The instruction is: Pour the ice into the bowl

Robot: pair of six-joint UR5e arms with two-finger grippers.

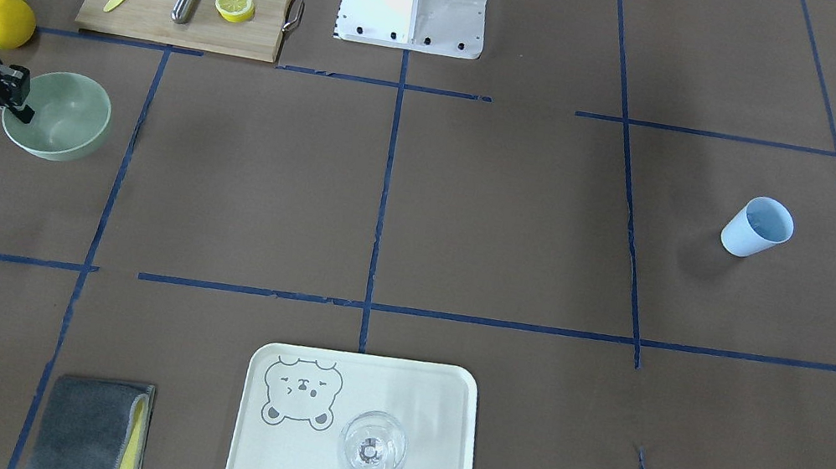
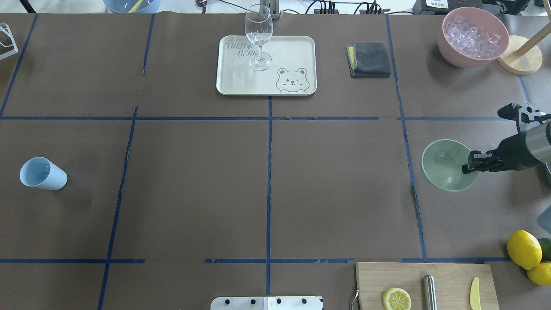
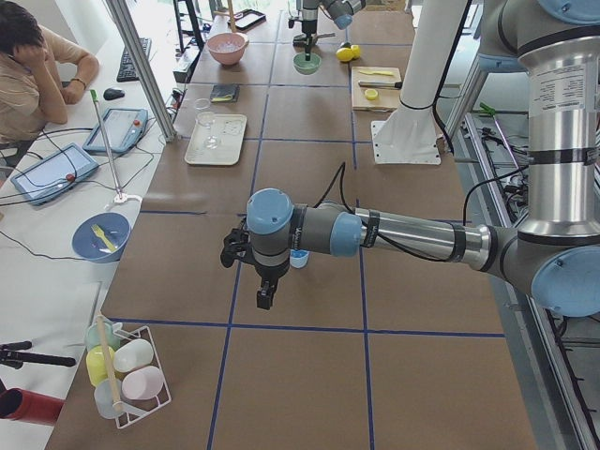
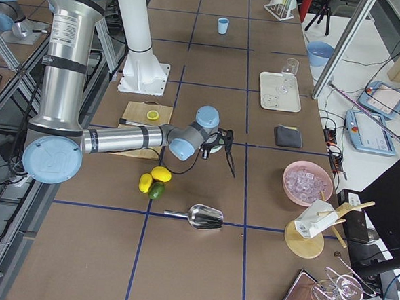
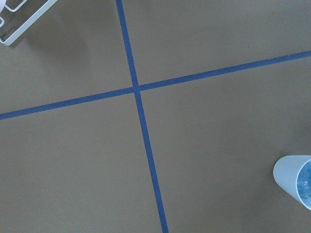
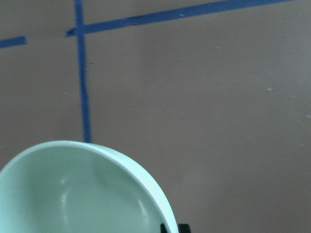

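Observation:
The pale mint-green bowl [image 2: 443, 165] stands at the table's right side, at the left in the front view [image 1: 64, 116]. My right gripper [image 2: 470, 163] is shut on the bowl's right rim; the right wrist view shows the bowl [image 6: 73, 194] empty, with a black fingertip [image 6: 172, 228] at its edge. The ice [image 2: 473, 34] is a heap of clear cubes in the pink container [image 2: 452, 56] at the far right corner. My left gripper [image 3: 262, 281] shows only in the exterior left view, above the table near the blue cup [image 2: 43, 173]; I cannot tell if it is open.
A cream tray [image 2: 292, 51] holds a clear stemmed glass [image 2: 259, 38]. A grey cloth [image 2: 370, 59] lies beside it. A cutting board [image 2: 447, 275] carries a lemon slice, metal rod and yellow knife. Lemons [image 2: 523, 249] and a metal scoop [image 4: 206, 217] lie nearby.

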